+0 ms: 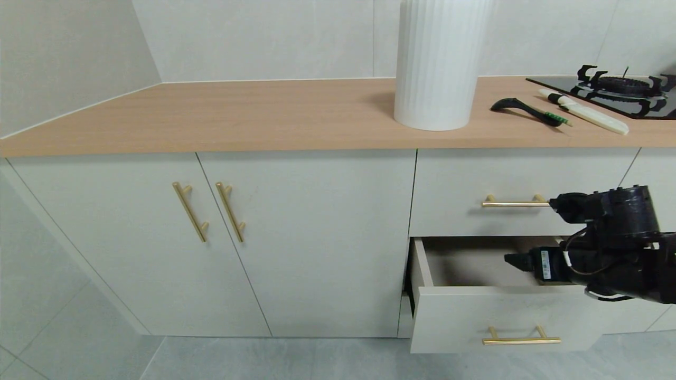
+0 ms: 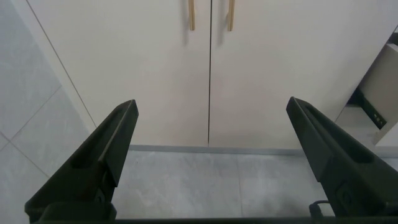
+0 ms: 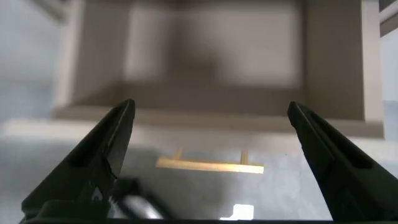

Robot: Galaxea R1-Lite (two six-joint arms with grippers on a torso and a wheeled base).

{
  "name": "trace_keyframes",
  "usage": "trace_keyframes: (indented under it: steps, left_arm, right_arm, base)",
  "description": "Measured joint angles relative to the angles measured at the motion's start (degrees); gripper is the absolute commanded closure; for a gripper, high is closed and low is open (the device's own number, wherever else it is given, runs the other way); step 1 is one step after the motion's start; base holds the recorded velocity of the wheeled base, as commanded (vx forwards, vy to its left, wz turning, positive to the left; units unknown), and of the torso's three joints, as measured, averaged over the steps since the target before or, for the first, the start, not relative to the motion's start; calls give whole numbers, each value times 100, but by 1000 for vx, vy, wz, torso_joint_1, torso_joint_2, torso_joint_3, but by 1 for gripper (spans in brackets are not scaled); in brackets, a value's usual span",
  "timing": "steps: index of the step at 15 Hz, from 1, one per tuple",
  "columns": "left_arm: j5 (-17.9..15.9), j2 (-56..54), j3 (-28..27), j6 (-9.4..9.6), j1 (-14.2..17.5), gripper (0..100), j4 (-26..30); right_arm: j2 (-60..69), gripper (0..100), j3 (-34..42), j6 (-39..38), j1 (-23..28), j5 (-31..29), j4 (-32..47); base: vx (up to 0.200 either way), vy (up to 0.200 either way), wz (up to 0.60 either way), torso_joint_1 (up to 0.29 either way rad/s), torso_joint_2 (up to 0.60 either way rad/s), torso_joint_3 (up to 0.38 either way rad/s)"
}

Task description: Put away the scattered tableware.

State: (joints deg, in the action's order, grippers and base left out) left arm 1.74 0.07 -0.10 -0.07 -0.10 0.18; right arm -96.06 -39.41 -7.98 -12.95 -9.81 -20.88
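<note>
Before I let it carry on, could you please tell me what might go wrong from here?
1. The right gripper hangs open over the open lower drawer, close to the upper drawer's handle; rising toward the counter, the arm might catch that handle.
2. The black spoon and white knife lie close together near the counter's front edge; gripping one could push the other off.
3. The tall white container stands beside them and might be knocked.

black arm [image 1: 618,253] (white label [image 1: 545,265], looped cable [image 1: 573,264]), tapered fingers [image 3: 102,155]
</note>
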Motion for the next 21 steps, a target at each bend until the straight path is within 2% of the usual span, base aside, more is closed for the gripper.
trace_keyframes:
  steps: [3, 8, 10, 13, 16, 21]
  left_arm:
    - [0, 0, 0, 0, 0, 0, 0]
    - [0, 0, 0, 0, 0, 0, 0]
    - [0, 0, 0, 0, 2, 0, 0]
    - [0, 0, 0, 0, -1, 0, 0]
    - [0, 0, 0, 0, 0, 0, 0]
    - [0, 0, 0, 0, 0, 0, -2]
  right_arm:
    - [-569, 0, 207, -16, -144, -354, -616]
    - [-658, 0, 402, 11, -182, -318, -555]
    - [-567, 0, 408, 18, -182, -310, -233]
    - [-336, 0, 317, 29, -182, -151, 633]
    - [-99, 0, 80, 141, -196, -94, 2068]
    - [91, 0, -162, 466, -288, -45, 3724]
  base:
    - [0, 0, 0, 0, 0, 0]
    - [0, 0, 0, 0, 0, 0]
    - [0, 0, 0, 0, 0, 0]
    - [0, 0, 0, 0, 0, 0]
    - [0, 0, 0, 0, 0, 0]
    - [0, 0, 0, 0, 0, 0]
